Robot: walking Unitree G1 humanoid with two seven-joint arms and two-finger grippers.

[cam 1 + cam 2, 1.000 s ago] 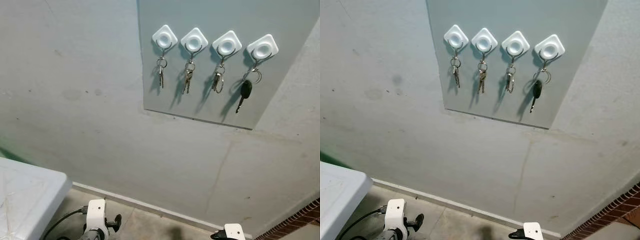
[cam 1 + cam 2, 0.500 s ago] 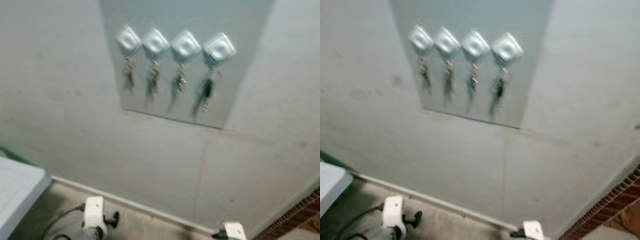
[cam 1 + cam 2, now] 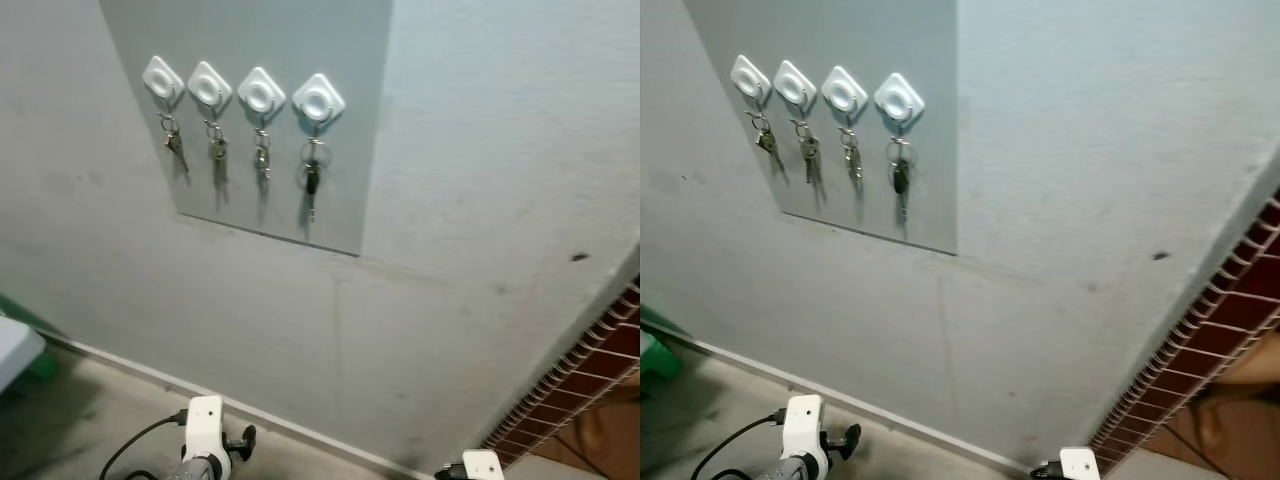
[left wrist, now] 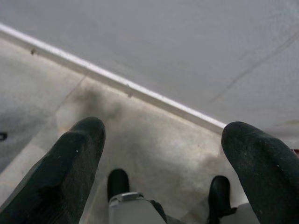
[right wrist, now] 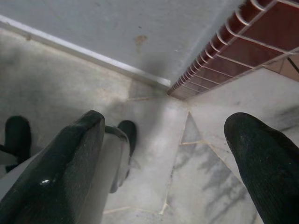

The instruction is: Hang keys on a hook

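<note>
Left gripper (image 4: 161,154): fingers spread wide, nothing between them; wrist view looks down at bare floor and the white skirting at the wall foot. Arm hangs low, white wrist housing at bottom of head view. Right gripper (image 5: 166,154): fingers likewise wide apart and empty; below it, floor tiles and the corner where the red tiling with white grout (image 3: 1200,350) meets the grey wall. Arm low, idle.

Outward: grey panel (image 3: 340,120) on the wall carries four white hooks (image 3: 260,95) in a row. Each hook bears a bunch of keys; the rightmost holds the black-headed car key (image 3: 312,180), hanging straight down on its ring.

Change over the last second: whole scene has slid toward the robot's left and the panel looks smaller. The hooks keep their spacing and the keys hang as they did, so this is camera motion – the robot is turning right, perhaps backing off. The table corner at left has nearly gone from the frame; the red tiling has come in at right.

Judgement: with every hook loaded, both grippers empty and the robot turning away, the hanging looks complete
</note>
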